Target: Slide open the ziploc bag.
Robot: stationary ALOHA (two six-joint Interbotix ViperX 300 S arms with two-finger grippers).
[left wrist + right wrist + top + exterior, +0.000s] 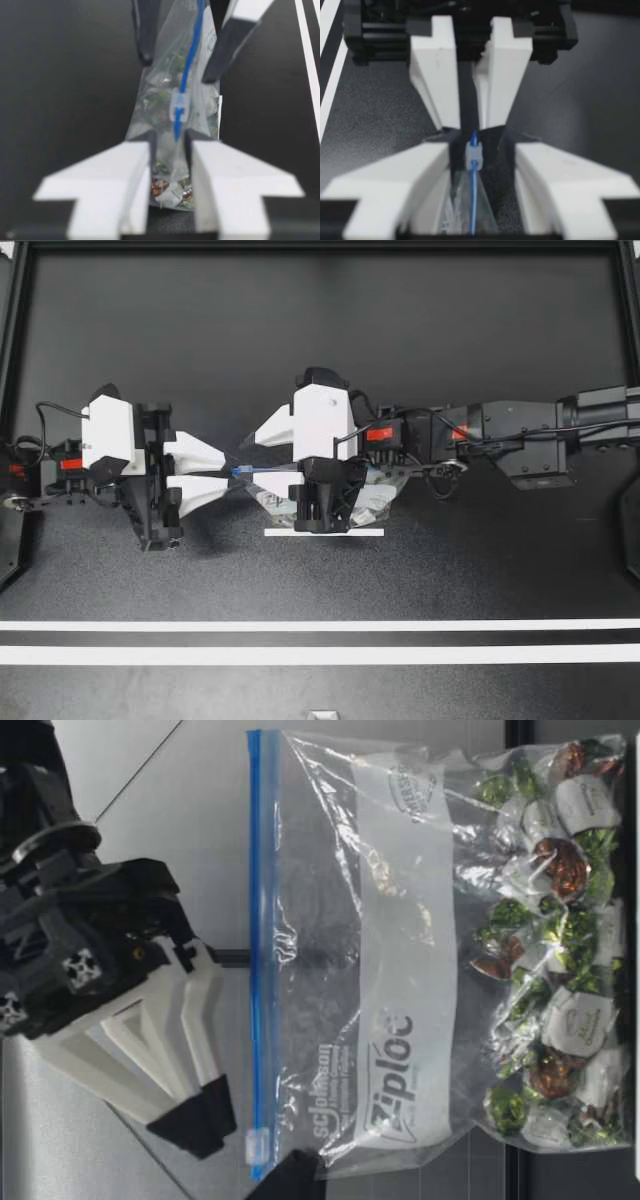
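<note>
Black table [300, 330], ziploc bag [378, 492] upright mid-table. Left gripper [226, 472] narrow, closing on bag's end. Right gripper [250, 462] wide, straddling slider [473, 151], not touching. Should clamp slider squarely, then pull straight along zip.

At table height, just past the slider [256, 1145] of the ziploc bag [400, 970], a dark fingertip [292, 1180] cut off by the edge, owner unclear. From above, largely buried under my right gripper [247, 462], with the slider too small to tell. In the left wrist view, blurred near fingers [115, 175] flanking the bag.
</note>
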